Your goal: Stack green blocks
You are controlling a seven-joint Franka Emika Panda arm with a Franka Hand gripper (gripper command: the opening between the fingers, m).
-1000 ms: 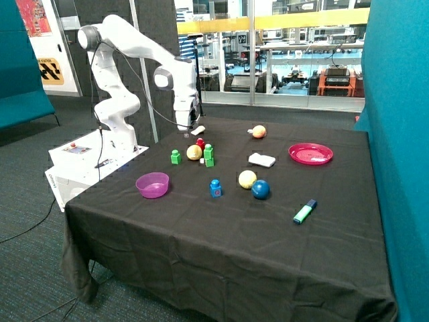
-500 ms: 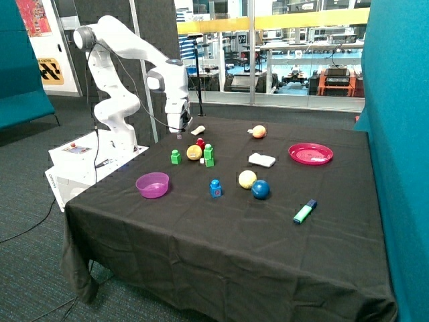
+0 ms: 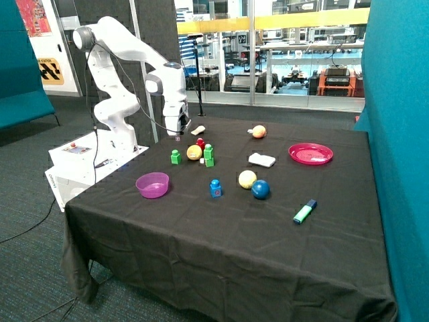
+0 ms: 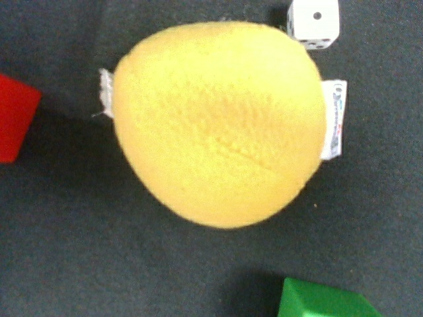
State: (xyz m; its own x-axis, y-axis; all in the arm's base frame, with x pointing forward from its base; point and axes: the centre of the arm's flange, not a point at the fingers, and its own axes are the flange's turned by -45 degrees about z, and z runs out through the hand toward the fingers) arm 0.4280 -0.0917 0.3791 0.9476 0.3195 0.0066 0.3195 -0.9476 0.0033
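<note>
Since a second ago the arm has swung away from the white scrap, bringing its jaws (image 3: 177, 136) above the yellow ball (image 3: 194, 152); whether they are apart, I cannot tell. A lone green block (image 3: 175, 157) sits just beside that ball, nearer the purple bowl (image 3: 153, 184). Two more green blocks (image 3: 208, 155) stand stacked on the ball's other side. The ball's tag (image 4: 334, 119) is unreadable.
</note>
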